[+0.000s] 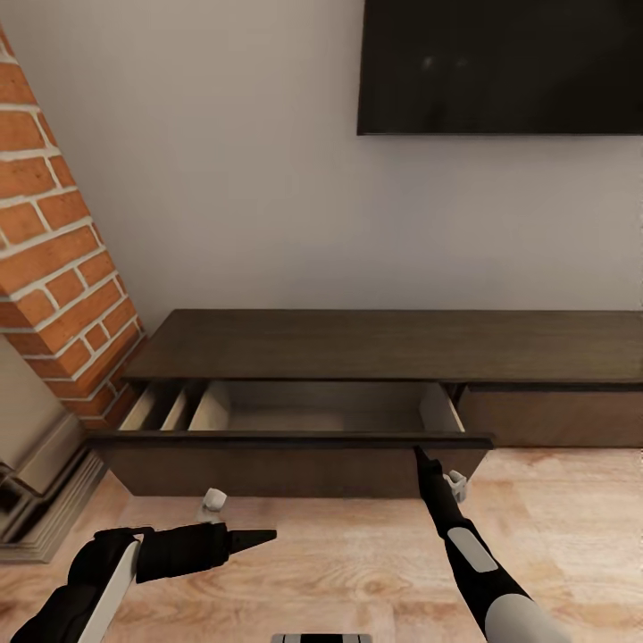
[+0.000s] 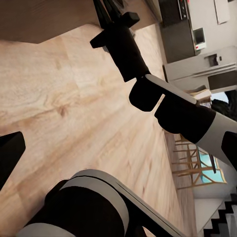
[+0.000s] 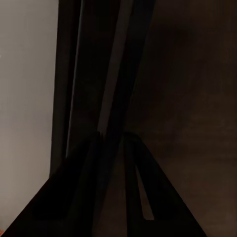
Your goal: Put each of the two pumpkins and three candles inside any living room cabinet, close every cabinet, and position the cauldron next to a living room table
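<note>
The cabinet [image 1: 357, 344] is a long low dark brown unit against the wall. Its left drawer [image 1: 295, 439] is pulled out, and the pale interior [image 1: 321, 406] shows nothing inside. My right gripper [image 1: 419, 454] is at the right end of the drawer front's top edge. In the right wrist view its fingers [image 3: 91, 163] stand close together with the dark edge [image 3: 112, 113] running between them. My left gripper [image 1: 263, 537] hovers low over the floor in front of the drawer, pointing right, open and holding nothing. The pumpkins, candles and cauldron are out of view.
A brick fireplace column [image 1: 54, 241] stands left of the cabinet, with a stepped hearth [image 1: 45, 509] at floor level. A dark TV [image 1: 500, 67] hangs above. The cabinet's right drawer front [image 1: 554, 415] is closed. Light wood floor [image 1: 357, 563] lies in front.
</note>
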Motion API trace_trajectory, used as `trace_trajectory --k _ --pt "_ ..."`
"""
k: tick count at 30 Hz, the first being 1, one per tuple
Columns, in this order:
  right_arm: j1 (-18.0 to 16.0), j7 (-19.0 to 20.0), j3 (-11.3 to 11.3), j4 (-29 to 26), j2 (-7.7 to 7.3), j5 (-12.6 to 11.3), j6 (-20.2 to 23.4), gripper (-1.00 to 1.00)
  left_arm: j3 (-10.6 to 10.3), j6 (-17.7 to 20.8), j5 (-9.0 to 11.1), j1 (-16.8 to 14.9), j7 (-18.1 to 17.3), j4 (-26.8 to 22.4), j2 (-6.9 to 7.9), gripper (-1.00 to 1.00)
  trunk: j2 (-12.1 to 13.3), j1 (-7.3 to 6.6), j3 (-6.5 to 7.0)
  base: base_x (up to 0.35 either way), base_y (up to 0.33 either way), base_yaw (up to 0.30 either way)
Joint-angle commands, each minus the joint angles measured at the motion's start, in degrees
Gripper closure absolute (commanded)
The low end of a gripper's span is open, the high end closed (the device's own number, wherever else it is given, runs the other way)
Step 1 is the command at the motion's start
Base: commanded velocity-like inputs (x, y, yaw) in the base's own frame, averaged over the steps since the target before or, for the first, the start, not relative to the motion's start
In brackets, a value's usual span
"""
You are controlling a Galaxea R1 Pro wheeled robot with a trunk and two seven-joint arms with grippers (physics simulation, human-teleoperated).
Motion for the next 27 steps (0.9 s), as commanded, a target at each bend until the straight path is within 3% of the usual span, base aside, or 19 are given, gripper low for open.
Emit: trace_trajectory --k 1,12,27 --pt "0.00 0.38 -0.35 0.19 0.02 -0.70 0.17 1.00 0.02 0.30 0.08 -0.02 -0.11 -0.02 0.01 -1.00 -0.01 -0.03 -0.06 -0.228 0.000 0.000" --pt "0.02 0.42 -0.35 0.20 0.04 -0.65 0.17 1.00 0.02 0.30 0.07 -0.02 -0.11 -0.02 0.00 -1.00 -0.01 -0.03 -0.06 -0.211 0.000 0.000" --pt "0.00 0.41 -0.35 0.21 -0.01 -0.60 0.17 1.00 0.02 0.30 0.14 -0.02 -0.11 -0.02 0.01 -1.00 -0.01 -0.03 -0.06 -0.059 0.000 0.000"
